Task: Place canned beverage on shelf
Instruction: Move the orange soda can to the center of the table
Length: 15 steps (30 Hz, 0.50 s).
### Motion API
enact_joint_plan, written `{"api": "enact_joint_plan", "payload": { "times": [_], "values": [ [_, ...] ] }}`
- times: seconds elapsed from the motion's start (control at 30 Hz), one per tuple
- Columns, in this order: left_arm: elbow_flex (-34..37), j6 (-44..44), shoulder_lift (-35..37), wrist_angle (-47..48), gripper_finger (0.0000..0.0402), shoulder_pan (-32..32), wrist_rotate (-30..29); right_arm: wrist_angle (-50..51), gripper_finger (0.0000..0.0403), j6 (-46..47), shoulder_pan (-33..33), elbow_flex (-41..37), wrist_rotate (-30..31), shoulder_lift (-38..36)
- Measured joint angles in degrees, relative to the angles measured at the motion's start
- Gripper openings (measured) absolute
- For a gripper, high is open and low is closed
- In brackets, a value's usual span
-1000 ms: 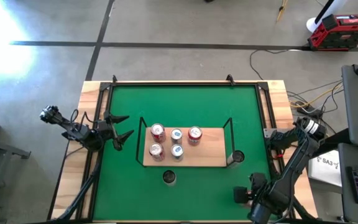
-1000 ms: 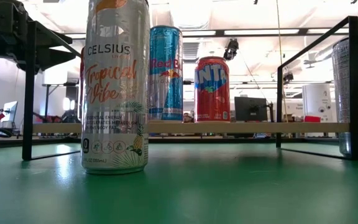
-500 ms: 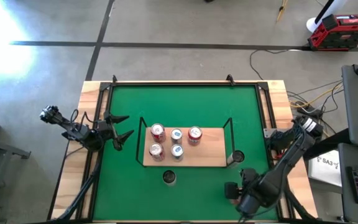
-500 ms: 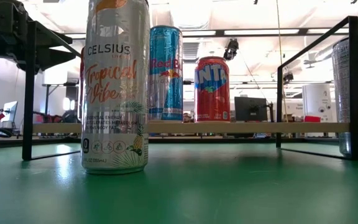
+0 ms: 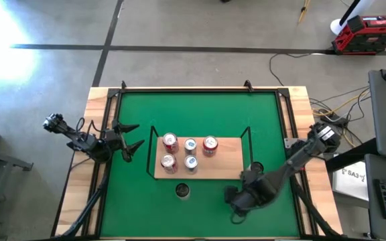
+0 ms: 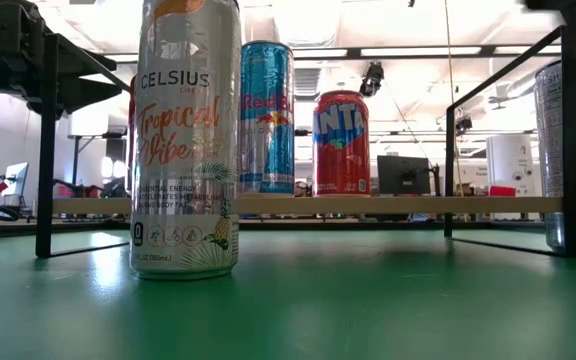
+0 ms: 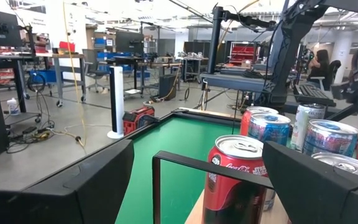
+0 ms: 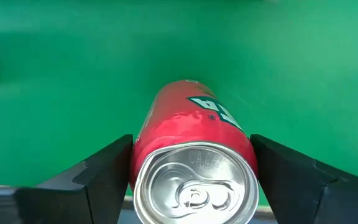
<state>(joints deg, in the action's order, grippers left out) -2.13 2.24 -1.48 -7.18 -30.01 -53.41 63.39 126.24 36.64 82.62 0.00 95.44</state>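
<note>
1. One red aluminium drink can (image 8: 191, 143) sits between the dark fingers of my right gripper (image 5: 232, 201). The fingers press on its sides, and it looks lifted off the green mat (image 5: 200, 114), though I can't fully confirm contact.
2. Can's long axis is upright, with the pull-tab top facing the wrist camera.
3. From that gripper, the light-wood shelf board with black wire frame (image 5: 230, 164) lies just beyond, toward the table's far side. Its bare right end is nearest, and five cans fill the rest.
4. My arms are about equally near the shelf. My left gripper (image 5: 129, 137) waits with fingers spread at the shelf's left end.
</note>
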Motion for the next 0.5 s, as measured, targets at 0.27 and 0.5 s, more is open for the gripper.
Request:
{"api": "enact_joint_plan", "payload": {
  "times": [0.27,0.5],
  "values": [
    [0.0,0.0,-0.1,0.0,0.034,0.0,0.0,1.4,0.0292,-15.2,-7.5,5.1,-3.3,5.2],
    [0.0,0.0,-0.1,0.0,0.034,0.0,0.0,5.3,0.0292,-23.8,-10.7,12.0,-2.8,10.3]
  ]
}}
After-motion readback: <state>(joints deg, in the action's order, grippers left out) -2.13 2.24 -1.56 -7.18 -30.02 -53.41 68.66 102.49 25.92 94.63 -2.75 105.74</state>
